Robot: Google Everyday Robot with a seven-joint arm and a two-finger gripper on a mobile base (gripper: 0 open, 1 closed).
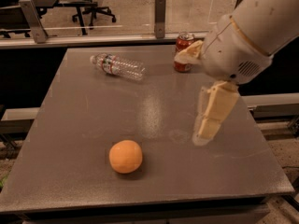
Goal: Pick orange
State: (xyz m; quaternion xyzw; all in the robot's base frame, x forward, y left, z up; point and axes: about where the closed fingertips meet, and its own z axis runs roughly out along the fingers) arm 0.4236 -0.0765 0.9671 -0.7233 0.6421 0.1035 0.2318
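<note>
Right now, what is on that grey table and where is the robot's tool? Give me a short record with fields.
table: grey, flat top
orange: near the front edge, left of centre, nothing touching it
plastic bottle: lying on its side, far left
red soda can: upright at the far edge, partly behind the arm
tool: hangs over the table's right side, to the right of the orange and apart from it

Jaws right of orange [125,156], open table [163,146] between, bottle [117,66], can [182,43] behind
</note>
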